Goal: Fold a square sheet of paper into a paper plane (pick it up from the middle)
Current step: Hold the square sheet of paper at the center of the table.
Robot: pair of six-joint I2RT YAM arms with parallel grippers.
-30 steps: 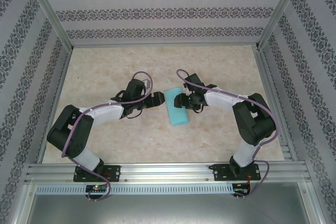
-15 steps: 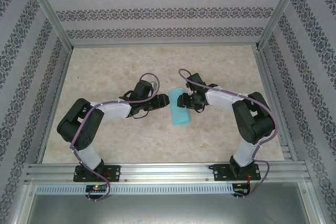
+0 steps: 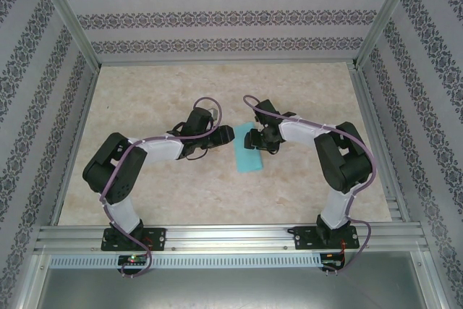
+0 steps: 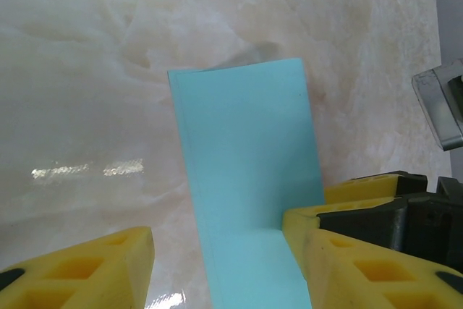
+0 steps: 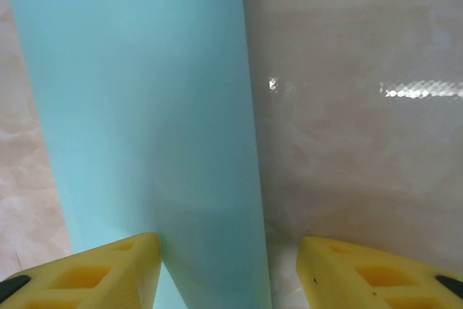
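Top external view: patterned walls are enclosing a marble-look bench. Mid-bench, a folded turquoise sheet of paper is lying flat, with the left gripper and right gripper both standing open, straddling its far end.

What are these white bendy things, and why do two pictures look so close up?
They are two robot arms bolted to a table. One picture looks down from above. The other two come from small cameras on the wrists, so you see yellow fingers close up. On the table lies a blue-green sheet of paper, folded into a strip. The left gripper and the right gripper both stand open, with the paper between their fingers; they do not seem to pinch it.
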